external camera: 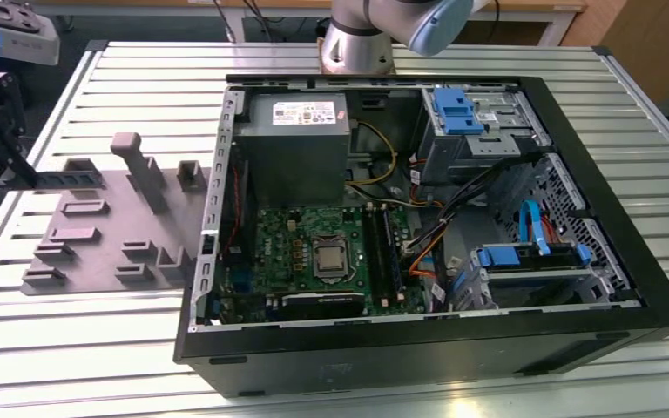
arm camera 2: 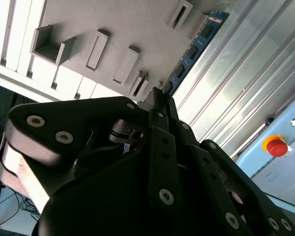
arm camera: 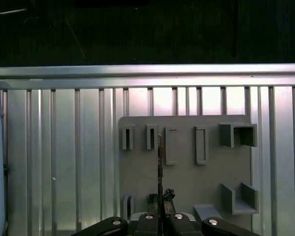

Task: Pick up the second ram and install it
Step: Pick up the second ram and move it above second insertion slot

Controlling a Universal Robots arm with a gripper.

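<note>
The second ram is a slim blue board with a row of dark chips. My gripper is shut on it near its middle. In the first wrist view the ram shows edge-on as a thin line rising from the gripper, held above the grey tray. In the exterior view the gripper is at the far left, and the ram sticks out from it over the tray's left part. The green motherboard lies inside the open computer case, well to the exterior view's right of the gripper.
Upright grey blocks stand on the tray between the gripper and the case wall. Inside the case are a power supply, cable bundles and blue-tabbed drive bays. The slatted metal table carries everything. A red button is off the table.
</note>
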